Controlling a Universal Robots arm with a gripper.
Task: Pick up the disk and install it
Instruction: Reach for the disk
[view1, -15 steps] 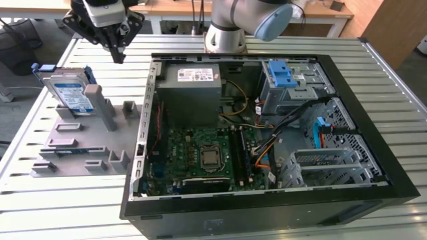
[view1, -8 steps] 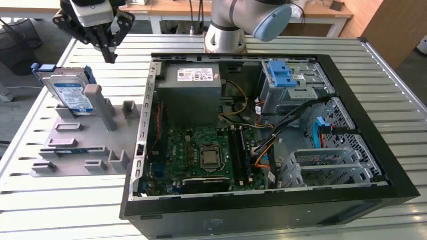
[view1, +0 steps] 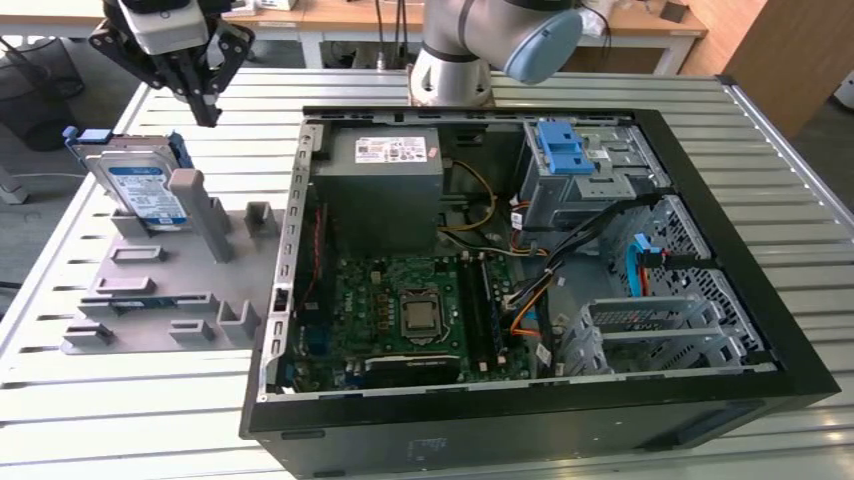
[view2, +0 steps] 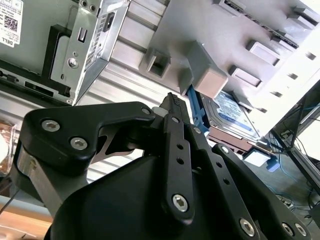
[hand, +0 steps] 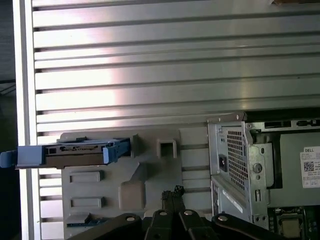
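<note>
Disk (view1: 140, 188) upright on holder (view1: 147, 285), exterior view's left of case (view1: 534, 425).

An open black computer case (view1: 534, 425) lies on the slatted metal table (view1: 801, 200) beside a grey holder rack (view1: 147, 285).

You have open air above the disk (view1: 134, 185). The tool (view1: 207, 120), fingers drawn together, hangs clear of it at about one o'clock from its upper edge in the exterior view. Mind the tall grey post (view1: 198, 225) of the fixture plate (view1: 160, 280), which stands just beside the disk at its three o'clock, with a shorter post (view1: 259, 218) further that way. Bare bench (view1: 267, 95) lies at twelve o'clock of the plate. The case (view1: 534, 425) walls off its three o'clock side. Inside, the power supply (view1: 387, 185) fills the eleven o'clock corner. The drive cage (view1: 581, 170) sits at one o'clock, and cables (view1: 594, 225) cross the gap at the cage's six o'clock.
</note>
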